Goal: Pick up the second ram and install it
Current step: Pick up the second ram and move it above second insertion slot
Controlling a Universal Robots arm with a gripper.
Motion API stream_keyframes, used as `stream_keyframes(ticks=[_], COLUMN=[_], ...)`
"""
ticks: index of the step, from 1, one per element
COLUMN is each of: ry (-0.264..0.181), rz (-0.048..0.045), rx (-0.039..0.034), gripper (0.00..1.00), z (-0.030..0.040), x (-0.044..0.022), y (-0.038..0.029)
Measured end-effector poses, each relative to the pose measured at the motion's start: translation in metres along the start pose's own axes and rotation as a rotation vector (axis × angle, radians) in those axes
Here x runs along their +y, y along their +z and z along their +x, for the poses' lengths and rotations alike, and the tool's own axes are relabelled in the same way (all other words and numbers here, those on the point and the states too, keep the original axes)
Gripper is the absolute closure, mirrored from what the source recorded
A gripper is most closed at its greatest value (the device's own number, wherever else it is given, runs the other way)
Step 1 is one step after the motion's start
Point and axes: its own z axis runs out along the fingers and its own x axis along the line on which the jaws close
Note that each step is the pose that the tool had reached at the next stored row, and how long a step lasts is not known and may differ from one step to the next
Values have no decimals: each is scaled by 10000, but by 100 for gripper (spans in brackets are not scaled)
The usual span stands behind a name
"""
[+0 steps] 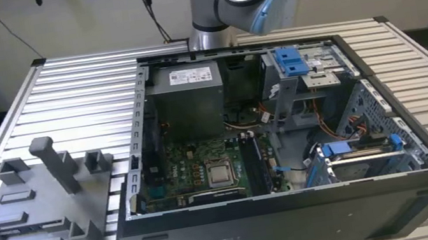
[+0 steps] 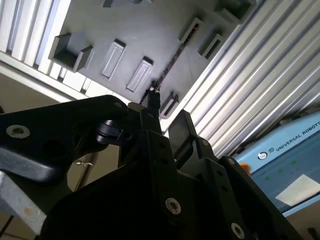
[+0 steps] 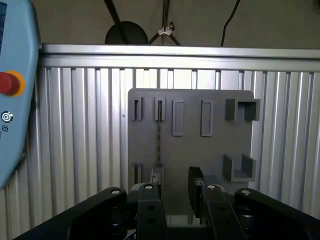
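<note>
My fingers (image 3: pixel 196 181) are spread apart with nothing between them. My gripper (image 3: pixel 176 179) hangs above the grey tray (image 3: pixel 215 147). In the first wrist view the ram (image 3: pixel 159 135) stands on edge in the tray's slots, a thin dark line ending just beside one fingertip. The tray lies on the slatted table (image 3: pixel 75 140). The open computer case (image 1: pixel 296 200) sits at the exterior view's right of the tray.

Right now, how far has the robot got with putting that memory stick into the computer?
Early on. Done: the gripper hangs open over the grey tray. In hand: nothing; the second ram stands on edge in the tray's slots, not gripped. Left: lifting it out and seating it on the motherboard inside the open computer case.
</note>
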Motion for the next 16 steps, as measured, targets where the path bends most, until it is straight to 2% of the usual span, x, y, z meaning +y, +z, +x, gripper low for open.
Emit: stream_keyframes(ticks=[3, 16], ry=[-1, -71], rz=[2, 2], rx=[-1, 1], gripper=[64, 64], z=[1, 5], x=[0, -4], y=[25, 240])
